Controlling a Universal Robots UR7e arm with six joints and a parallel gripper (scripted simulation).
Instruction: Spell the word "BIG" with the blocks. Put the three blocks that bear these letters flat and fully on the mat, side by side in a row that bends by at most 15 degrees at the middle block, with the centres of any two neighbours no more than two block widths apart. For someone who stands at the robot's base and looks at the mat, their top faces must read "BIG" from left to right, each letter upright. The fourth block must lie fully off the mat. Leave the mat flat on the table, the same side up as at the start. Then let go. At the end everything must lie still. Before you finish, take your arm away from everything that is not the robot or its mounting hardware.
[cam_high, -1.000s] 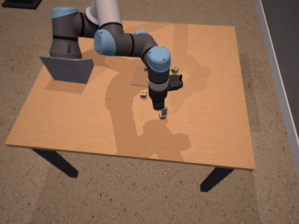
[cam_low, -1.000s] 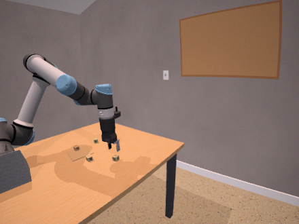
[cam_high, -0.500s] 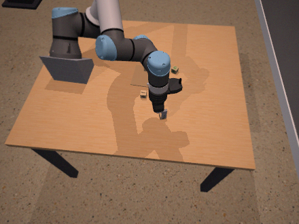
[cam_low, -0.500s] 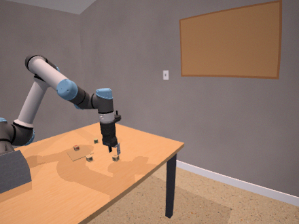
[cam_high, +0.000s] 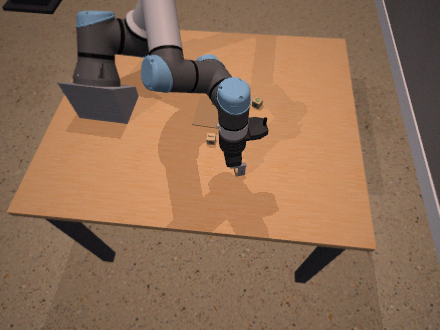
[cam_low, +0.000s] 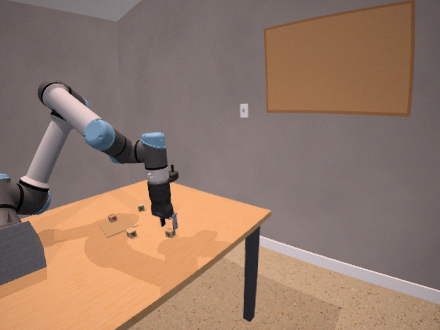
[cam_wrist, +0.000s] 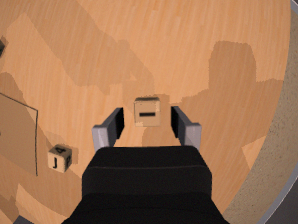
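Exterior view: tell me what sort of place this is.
Probably a plain indoor room set up as a robot workspace: grey walls with a cork board, a wooden table bearing small letter blocks, and a speckled floor.

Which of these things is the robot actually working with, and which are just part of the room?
Part of the job:
- open gripper, holding nothing
- block between its fingers
- block beside the mat
- red-topped block
- green-topped block
- thin mat

Just there:
- wooden table
- cork board
- wall switch
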